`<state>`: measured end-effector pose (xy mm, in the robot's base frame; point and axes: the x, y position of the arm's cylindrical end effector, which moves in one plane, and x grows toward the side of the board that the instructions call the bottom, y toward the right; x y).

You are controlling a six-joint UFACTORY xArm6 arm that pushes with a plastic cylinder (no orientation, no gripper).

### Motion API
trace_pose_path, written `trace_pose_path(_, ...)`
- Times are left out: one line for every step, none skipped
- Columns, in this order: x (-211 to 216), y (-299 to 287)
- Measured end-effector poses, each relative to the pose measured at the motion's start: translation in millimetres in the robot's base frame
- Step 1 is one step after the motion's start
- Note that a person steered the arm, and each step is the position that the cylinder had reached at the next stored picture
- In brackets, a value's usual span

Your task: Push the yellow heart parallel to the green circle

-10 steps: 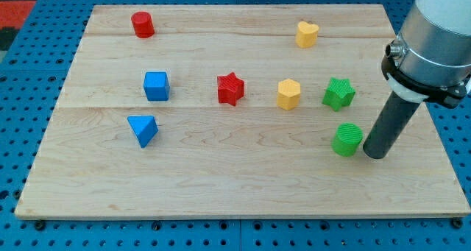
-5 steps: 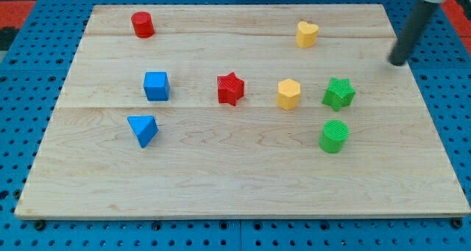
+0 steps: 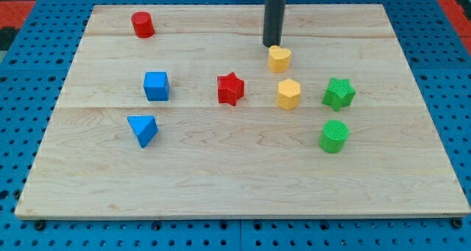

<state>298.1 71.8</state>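
The yellow heart (image 3: 280, 59) lies on the wooden board (image 3: 221, 170), above the yellow hexagon (image 3: 288, 93). My tip (image 3: 272, 43) touches the heart's upper left edge. The rod rises straight to the view's top. The green circle (image 3: 334, 136) stands at the lower right, well below and right of the heart. The green star (image 3: 338, 93) sits just above the circle.
A red star (image 3: 230, 88) lies left of the yellow hexagon. A blue cube (image 3: 156, 85) and a blue triangle (image 3: 143, 129) are at the left. A red cylinder (image 3: 142, 23) stands at the top left. Blue pegboard surrounds the board.
The rod left the green circle, which it had nudged left, swung up and across to the heart. The heart has moved down and left from its spot near the top.
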Motion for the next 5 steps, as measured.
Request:
trace_pose_path(26, 9)
trace_pose_path(69, -35)
trace_pose_path(105, -52)
trace_pose_path(130, -52)
trace_pose_path(154, -52)
